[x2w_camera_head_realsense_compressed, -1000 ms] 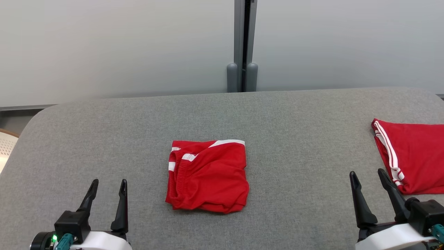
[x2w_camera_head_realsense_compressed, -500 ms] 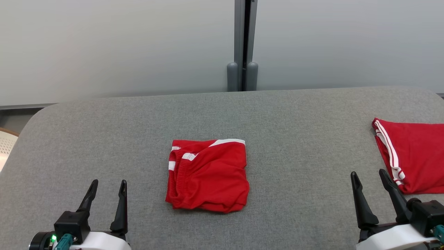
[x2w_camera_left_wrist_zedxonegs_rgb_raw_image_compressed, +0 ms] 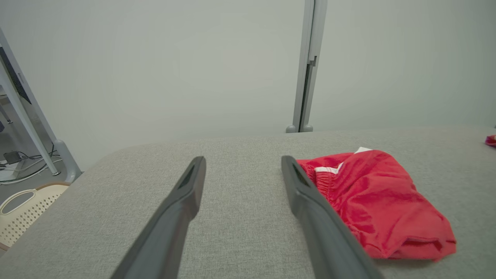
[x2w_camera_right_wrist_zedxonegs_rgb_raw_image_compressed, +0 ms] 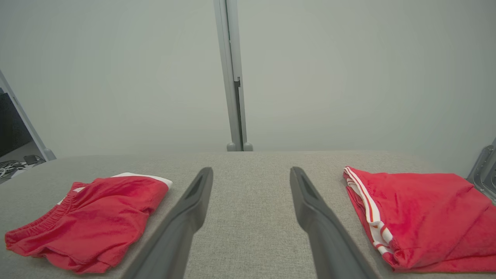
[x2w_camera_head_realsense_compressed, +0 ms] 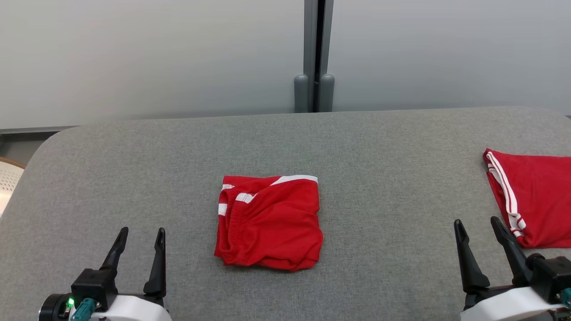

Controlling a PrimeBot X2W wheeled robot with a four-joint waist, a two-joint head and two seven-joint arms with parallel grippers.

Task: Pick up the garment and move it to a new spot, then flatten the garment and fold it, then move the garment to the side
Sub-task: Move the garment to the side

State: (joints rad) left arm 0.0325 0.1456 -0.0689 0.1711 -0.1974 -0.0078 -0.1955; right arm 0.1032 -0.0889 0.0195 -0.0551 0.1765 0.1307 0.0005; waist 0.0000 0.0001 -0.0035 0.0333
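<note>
A red garment (x2w_camera_head_realsense_compressed: 269, 223) with white stripes lies folded into a rough square in the middle of the grey table (x2w_camera_head_realsense_compressed: 383, 147); it also shows as the red garment (x2w_camera_left_wrist_zedxonegs_rgb_raw_image_compressed: 376, 201) in the left wrist view and the red garment (x2w_camera_right_wrist_zedxonegs_rgb_raw_image_compressed: 85, 217) in the right wrist view. My left gripper (x2w_camera_head_realsense_compressed: 140, 235) hovers open near the table's front left, apart from the cloth, with nothing between its fingers. My right gripper (x2w_camera_head_realsense_compressed: 477, 226) stands open at the front right, also holding nothing. Open fingers (x2w_camera_left_wrist_zedxonegs_rgb_raw_image_compressed: 182, 209) frame bare table, as do the right wrist view's fingers (x2w_camera_right_wrist_zedxonegs_rgb_raw_image_compressed: 314, 209).
A second red garment (x2w_camera_head_realsense_compressed: 533, 196) with white side stripes lies at the table's right edge, close to my right gripper, seen too as the second garment (x2w_camera_right_wrist_zedxonegs_rgb_raw_image_compressed: 418, 217). A cream perforated basket (x2w_camera_left_wrist_zedxonegs_rgb_raw_image_compressed: 23, 213) sits off the table's left. A grey partition wall (x2w_camera_head_realsense_compressed: 156, 58) stands behind.
The head view has shifted slightly, so everything sits a little differently in the picture. Garments and both grippers hold their places; both grippers stay open.
</note>
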